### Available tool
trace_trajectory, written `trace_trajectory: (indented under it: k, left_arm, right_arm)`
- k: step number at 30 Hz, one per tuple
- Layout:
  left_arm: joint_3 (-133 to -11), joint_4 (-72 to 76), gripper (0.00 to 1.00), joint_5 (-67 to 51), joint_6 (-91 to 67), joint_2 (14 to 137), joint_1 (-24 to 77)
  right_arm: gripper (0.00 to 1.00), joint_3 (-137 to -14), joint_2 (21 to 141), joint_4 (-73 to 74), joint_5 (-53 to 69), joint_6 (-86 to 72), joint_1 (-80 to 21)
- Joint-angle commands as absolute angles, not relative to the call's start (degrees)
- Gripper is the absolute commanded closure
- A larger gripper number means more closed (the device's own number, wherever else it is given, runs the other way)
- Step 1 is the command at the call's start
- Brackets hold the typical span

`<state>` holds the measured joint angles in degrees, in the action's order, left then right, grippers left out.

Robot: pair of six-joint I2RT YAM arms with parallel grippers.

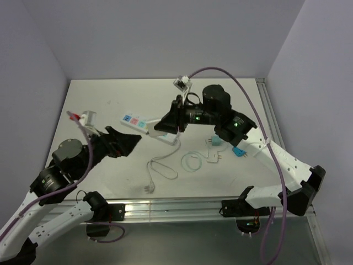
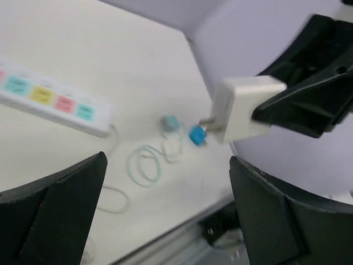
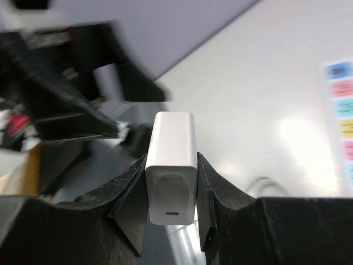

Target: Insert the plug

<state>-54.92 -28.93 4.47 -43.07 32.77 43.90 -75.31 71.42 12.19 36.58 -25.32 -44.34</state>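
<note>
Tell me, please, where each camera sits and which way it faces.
Top external: above and behind the bases, looking down on the table, both arms, left gripper, right gripper.
Left wrist: on the left arm, looking between its own open fingers at the plug in the right gripper.
Right wrist: on the right arm, looking past its fingers clamping the plug toward the left gripper.
Shared: both wrist views show the plug; all three show the strip.
</note>
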Motion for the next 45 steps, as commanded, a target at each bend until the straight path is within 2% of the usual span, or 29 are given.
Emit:
trace_trajectory:
  k: [1,5,9,10,12,19,24,27,28,30,31,32,33,35,36,38,40,45]
  left_arm:
    - [-56.17,-37.88,0.0,30.83,-49.3,28.75,43.77]
    - [-57.91,-41.21,0.0,38.13,-53.43,30.84,43.77]
    - [-59.77,-41.5,0.05,41.48,-54.41,32.61,43.77]
    - [-59.5,-40.96,0.06,41.31,-54.23,32.61,43.77]
    - [-58.63,-39.99,0.07,41.74,-54.4,32.78,43.77]
    - [-59.06,-44.46,0.1,48.59,-60.9,37.08,43.77]
    - [-62.13,-49.47,0.1,52.38,-67.14,43.93,43.77]
    - [-62.75,-45.46,0.11,52.47,-66.36,47.54,43.77]
    - [-62.67,-43.18,0.12,52.99,-65.49,48.85,43.77]
    - [-63.28,-34.92,0.32,52.39,-60.23,51.57,42.9]
    - [-63.72,-32.46,0.42,51.08,-57.42,52.98,41.67]
    - [-65.9,-31.47,0.57,44.54,-55.74,54.74,39.57]
    - [-67.14,-30.16,0.62,40.04,-54.59,58.85,32.76]
    - [-69.33,-27.44,0.65,30.8,-51.17,63.17,25.7]
    - [-69.95,-23.77,0.67,19.97,-49.33,67.63,19.92]
    - [-73.81,-22.76,0.78,14.95,-45.2,72.83,16.36]
    - [-77.85,-23.89,0.77,7.76,-42.29,81.5,14.17]
    - [-89.37,-22.41,0.64,-6.83,-33.85,97.43,9.94]
  right_arm:
    - [1.0,-88.36,79.84,27.81,17.8,-15.83,-43.68]
    - [1.0,-107.72,97.09,44.54,4.26,-14.77,-43.86]
    - [1.0,-124.23,114.98,56.39,-1.39,-13.45,-44.12]
    - [1.0,-132.37,118.18,63.04,-2.19,-12.66,-44.12]
    - [1.0,-135.96,123.63,65.65,-6.49,-13.18,-44.3]
    - [1.0,-127.02,123.66,59.16,-6.33,-25.83,-43.51]
    - [1.0,-125.69,124.46,58.46,-5.44,-33.92,-43.51]
    - [1.0,-121.84,121.56,54.6,-3.78,-35.94,-43.33]
    - [1.0,-121.38,120.86,54.41,-5.35,-36.47,-43.24]
    - [1.0,-117.89,118.22,53.19,-6.59,-37.09,-42.54]
    - [1.0,-115.95,117.08,52.04,-6.24,-37.52,-41.84]
    - [1.0,-113.4,114.46,50.29,-3.54,-38.23,-41.14]
    - [1.0,-108.33,112.95,46.27,-1.78,-38.58,-40.44]
    - [1.0,-104.43,110.49,43.25,0.95,-39.29,-38.76]
    - [1.0,-103.02,109.26,42.46,0.97,-39.37,-38.5]
    - [1.0,-103.18,108.9,43.15,0.27,-39.29,-38.41]
    - [1.0,-103.01,108.46,43.42,0.09,-40.77,-38.5]
    - [1.0,-100.98,107.22,40.95,0.8,-48.5,-38.32]
